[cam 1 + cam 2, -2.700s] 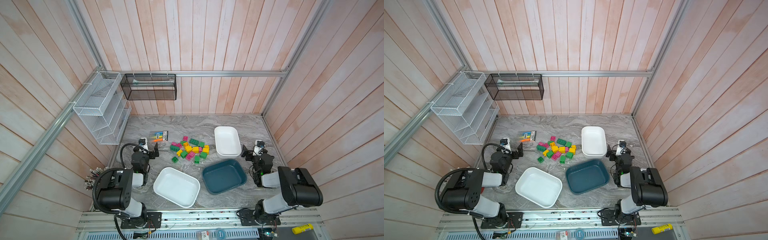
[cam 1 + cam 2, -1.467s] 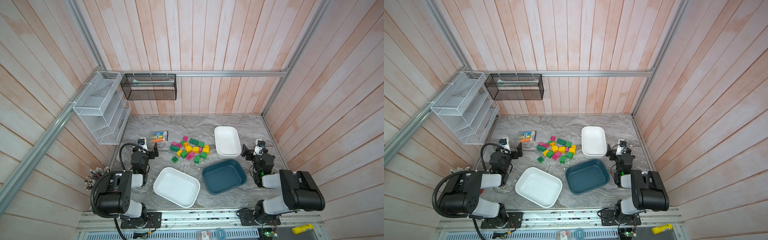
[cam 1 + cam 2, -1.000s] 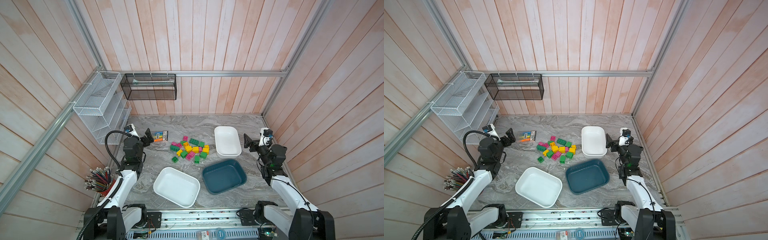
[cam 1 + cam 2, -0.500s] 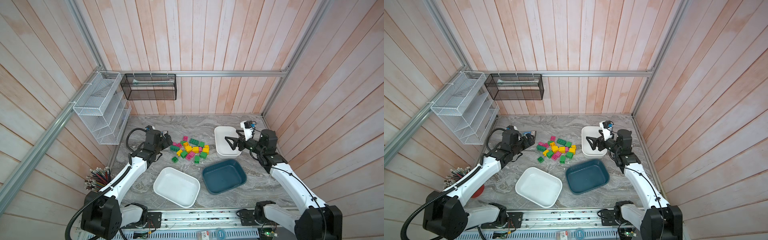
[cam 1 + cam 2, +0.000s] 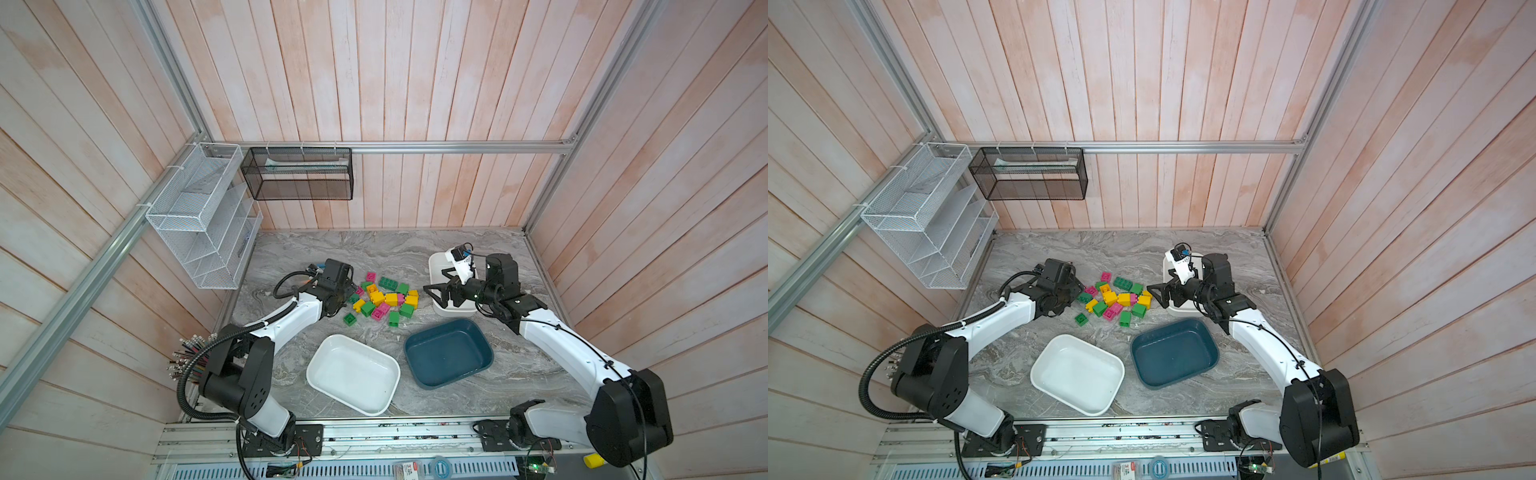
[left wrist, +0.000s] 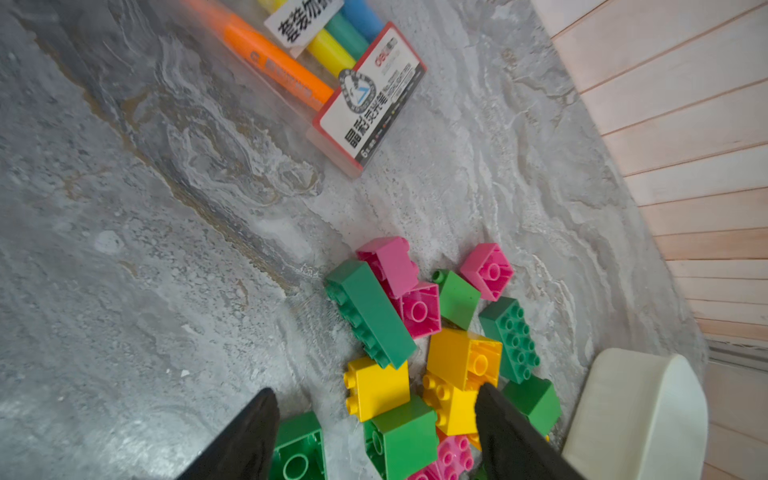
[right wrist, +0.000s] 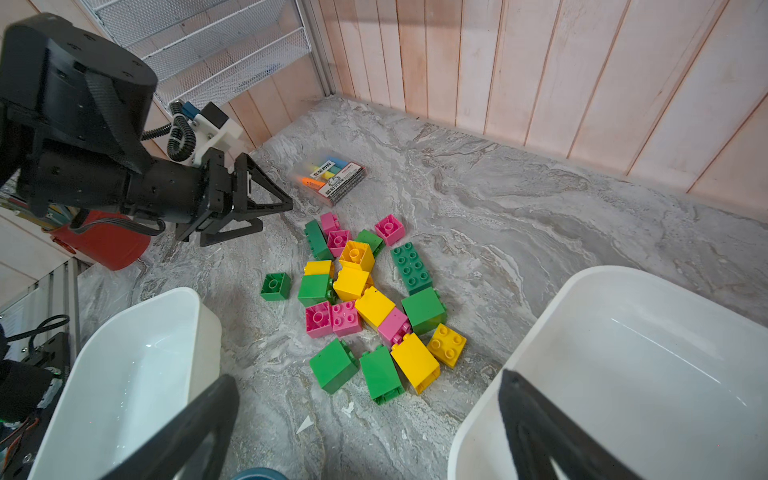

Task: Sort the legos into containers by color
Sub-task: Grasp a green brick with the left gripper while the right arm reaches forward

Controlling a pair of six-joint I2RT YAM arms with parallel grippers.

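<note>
The legos (image 5: 390, 298), green, yellow and pink, lie in a loose pile mid-table, seen in both top views. My left gripper (image 6: 376, 395) hangs open over the pile's left edge, its black fingers either side of a yellow brick (image 6: 380, 388) and a green brick (image 6: 405, 436), gripping neither. My right gripper (image 7: 368, 378) is open and empty above the back white tub's left edge, just right of the pile. Of the containers, a white tub (image 5: 353, 376) and a teal tub (image 5: 449, 353) sit in front. A second white tub (image 5: 436, 266) lies partly under the right arm.
A flat pack of highlighters (image 7: 328, 178) lies behind the pile's left side. A red pencil cup (image 7: 99, 245) stands at the left table edge. A white wire rack (image 5: 203, 216) and a black mesh basket (image 5: 299, 174) hang on the walls.
Both arms have swung in from the table's sides to the pile. The left gripper's jaws have narrowed; the right gripper's stay wide.
</note>
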